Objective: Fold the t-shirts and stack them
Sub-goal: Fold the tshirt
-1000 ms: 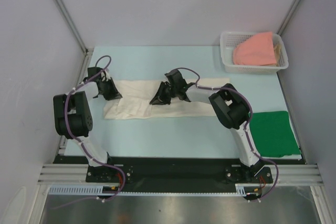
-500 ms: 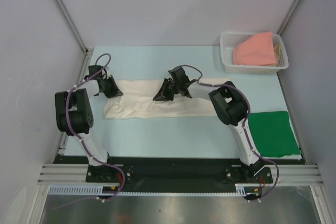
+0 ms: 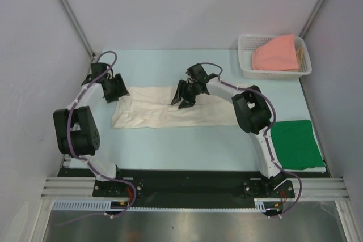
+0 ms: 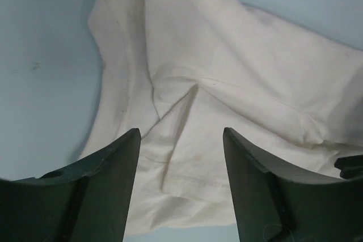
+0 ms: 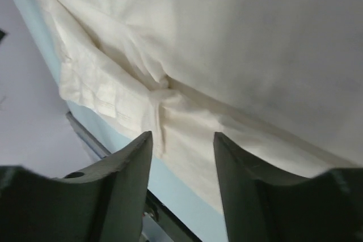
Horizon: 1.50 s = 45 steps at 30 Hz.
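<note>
Cream-white cotton stretches across the middle of the pale blue table point(image 3: 170, 145). It is the cream-white t-shirt point(image 3: 164, 110), lying as a long, rumpled band from left to right, folded over on itself, with creases bunched toward its left end.

The left gripper point(image 3: 117, 93) hangs at that left end, by the far corner of the cloth. Seen from its wrist camera, the 2 dark fingers point(image 4: 102, 191) stand wide apart. The fabric below shows in the gap between them, with a sharp crease and a hem, and nothing is pinched. Whether the tips touch the cloth I cannot tell.

The right gripper point(image 3: 181, 99) is over the far edge of the same shirt, near its middle. Its 2 fingers are also spread, and a small knot of wrinkles and a folded edge lie in the gap between them, unheld.

The dark green t-shirt point(image 3: 292, 144) sits flat, folded into a neat rectangle, at the near right of the table. It is well apart from the cream-white shirt. The salmon-pink t-shirt point(image 3: 276, 53) is heaped in the white lattice basket point(image 3: 245, 60) at the far right corner and rises above its rim.
</note>
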Tool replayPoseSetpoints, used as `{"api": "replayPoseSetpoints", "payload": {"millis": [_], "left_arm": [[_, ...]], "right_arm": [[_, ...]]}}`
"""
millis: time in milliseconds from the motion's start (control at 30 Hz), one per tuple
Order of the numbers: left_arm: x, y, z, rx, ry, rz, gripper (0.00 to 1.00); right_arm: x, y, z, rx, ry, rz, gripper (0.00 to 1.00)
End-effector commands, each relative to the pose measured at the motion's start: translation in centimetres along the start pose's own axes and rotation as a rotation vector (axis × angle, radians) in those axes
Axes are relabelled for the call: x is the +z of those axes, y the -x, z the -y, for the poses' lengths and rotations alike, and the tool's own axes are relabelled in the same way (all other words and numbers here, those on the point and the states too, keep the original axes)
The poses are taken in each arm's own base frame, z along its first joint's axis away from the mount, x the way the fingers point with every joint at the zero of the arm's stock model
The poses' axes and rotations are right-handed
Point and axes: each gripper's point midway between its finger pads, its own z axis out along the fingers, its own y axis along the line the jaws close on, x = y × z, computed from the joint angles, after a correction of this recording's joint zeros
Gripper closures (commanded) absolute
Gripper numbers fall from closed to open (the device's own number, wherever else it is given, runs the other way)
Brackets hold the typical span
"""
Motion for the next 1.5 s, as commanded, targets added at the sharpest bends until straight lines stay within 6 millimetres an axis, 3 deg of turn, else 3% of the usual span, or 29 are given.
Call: {"api": "replayPoseSetpoints", "payload": {"millis": [0, 67, 133, 200, 233, 267, 300, 367, 400, 467, 567, 633, 800, 1233, 1367, 1467], "left_arm": [[-6.3, 4.4, 1.3, 0.073, 0.054, 0.174, 0.35], [-8.5, 4.1, 1.7, 0.053, 0.046, 0.202, 0.43], [-8.6, 1.9, 1.5, -0.006, 0.031, 0.176, 0.47], [-9.4, -0.6, 0.9, -0.048, 0.037, 0.177, 0.48], [-9.9, -1.2, 0.5, -0.103, 0.050, 0.197, 0.40], [-9.4, -3.3, -0.5, -0.142, 0.081, 0.172, 0.39], [-10.5, -3.6, -0.6, -0.167, 0.077, 0.203, 0.39], [-9.9, -6.3, -1.8, -0.253, 0.128, 0.155, 0.39], [-10.0, -7.2, -2.3, -0.291, 0.149, 0.148, 0.39], [-9.2, -9.2, -2.6, -0.377, 0.126, 0.138, 0.39], [-8.8, -10.1, -3.1, -0.442, 0.139, 0.149, 0.37], [-8.6, -9.8, -3.0, -0.483, 0.106, 0.182, 0.34], [-7.0, -11.5, -4.6, -0.579, 0.135, 0.165, 0.35], [-4.5, -9.0, -8.4, -0.591, 0.147, 0.182, 0.35], [-3.9, -8.2, -8.3, -0.568, 0.122, 0.190, 0.41], [-3.4, -8.3, -8.6, -0.559, 0.132, 0.176, 0.52]], "right_arm": [[-7.8, 1.4, -0.2, -0.099, -0.124, 0.047, 0.44], [-10.8, 1.3, 1.5, -0.116, -0.196, 0.070, 0.40], [-14.0, 1.8, 4.3, -0.096, -0.272, 0.114, 0.38], [-16.8, 1.9, 7.1, -0.085, -0.341, 0.137, 0.34], [-18.5, 1.9, 7.2, -0.095, -0.354, 0.170, 0.34], [-19.1, 0.9, 8.8, -0.084, -0.384, 0.150, 0.33], [-20.1, 1.0, 9.7, -0.069, -0.396, 0.165, 0.29], [-21.8, 0.4, 10.1, -0.062, -0.393, 0.197, 0.28], [-21.8, -0.7, 11.1, -0.042, -0.398, 0.176, 0.27], [-22.5, -1.1, 11.3, -0.024, -0.363, 0.184, 0.27], [-22.3, -2.3, 11.9, -0.007, -0.348, 0.154, 0.26], [-21.9, -3.6, 12.0, 0.020, -0.301, 0.129, 0.26], [-21.7, -4.3, 13.1, 0.049, -0.281, 0.122, 0.26], [-24.4, -5.0, 17.5, 0.241, -0.279, 0.172, 0.21], [-25.2, -5.1, 19.0, 0.310, -0.267, 0.197, 0.21], [-25.8, -5.0, 20.3, 0.348, -0.285, 0.218, 0.22]]}}
